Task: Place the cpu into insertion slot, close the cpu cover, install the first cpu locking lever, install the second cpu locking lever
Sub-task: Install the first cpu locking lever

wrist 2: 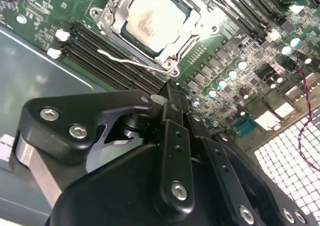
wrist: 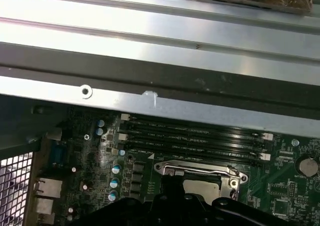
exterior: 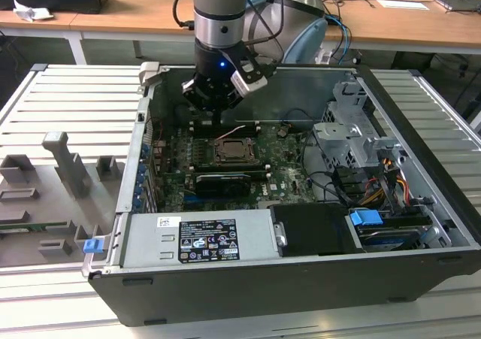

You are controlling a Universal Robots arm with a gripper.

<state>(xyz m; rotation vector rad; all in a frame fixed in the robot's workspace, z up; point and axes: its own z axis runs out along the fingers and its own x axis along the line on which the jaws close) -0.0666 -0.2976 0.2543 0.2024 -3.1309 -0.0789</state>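
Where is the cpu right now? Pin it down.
In the exterior view the cpu lies at the middle of the green board. In the second wrist view the metal cover frames it and long memory slots run right beside it.

Counted from my remote station: one open computer case (exterior: 421,106), one motherboard (exterior: 289,167), one power supply (exterior: 203,237). On the board I count one cpu (wrist 2: 150,20), one cpu cover (wrist 2: 191,21), two banks of memory slots (wrist: 195,136) and one coin cell (wrist: 306,166).
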